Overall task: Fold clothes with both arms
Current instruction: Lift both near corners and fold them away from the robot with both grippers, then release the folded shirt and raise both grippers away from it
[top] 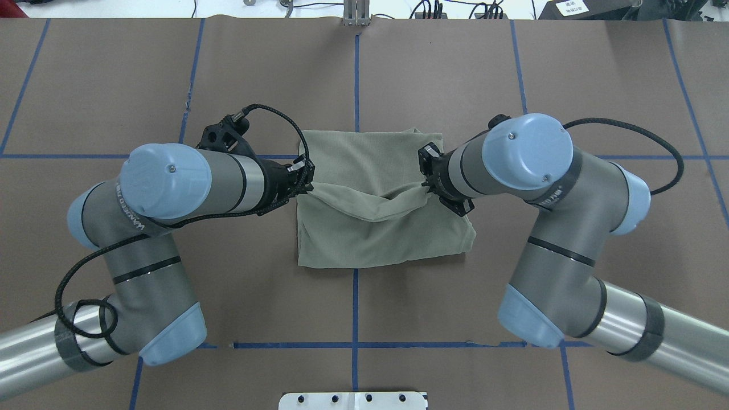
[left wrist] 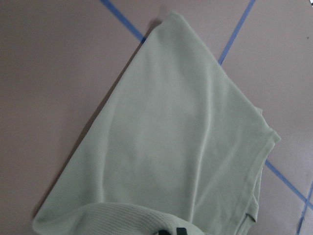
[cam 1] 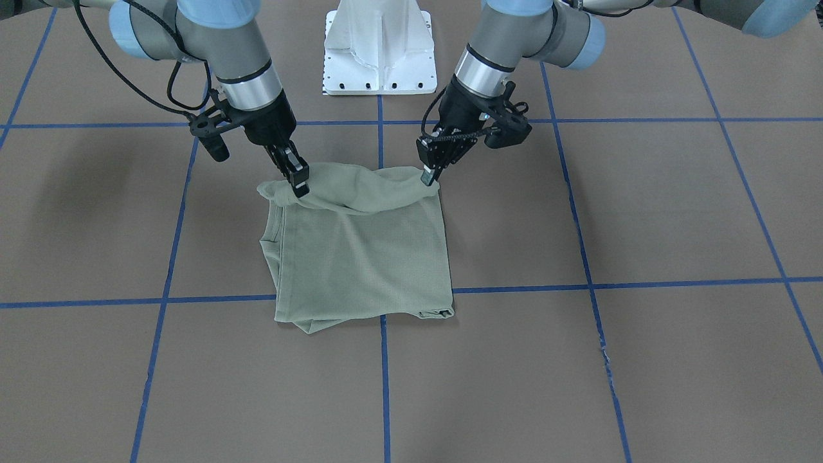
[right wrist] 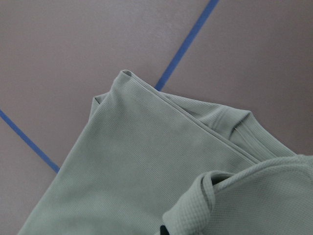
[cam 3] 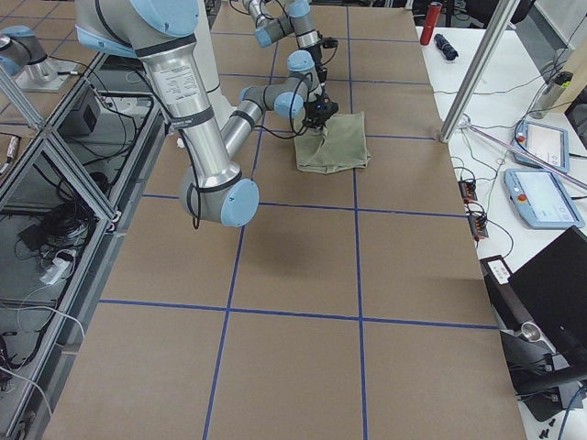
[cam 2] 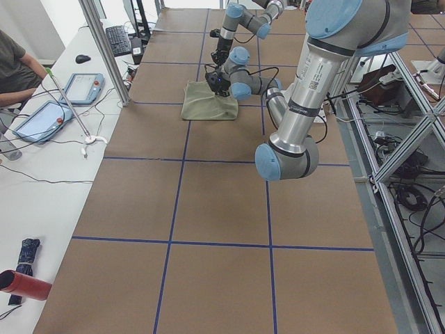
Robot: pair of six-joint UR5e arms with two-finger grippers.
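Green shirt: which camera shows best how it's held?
The front-facing view: the whole folded shirt shows, with the left gripper and right gripper pinching its raised edge. Overhead, the grips are partly hidden; side views show it small; wrist views, only patches.

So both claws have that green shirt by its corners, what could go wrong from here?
1. The left gripper and right gripper each pinch only a small bit of the green shirt; a corner could slip out mid-fold.
2. The raised edge sags between them, so it may land bunched rather than flat.
3. The layers lying on the table are loose and might drag along, skewing the fold.
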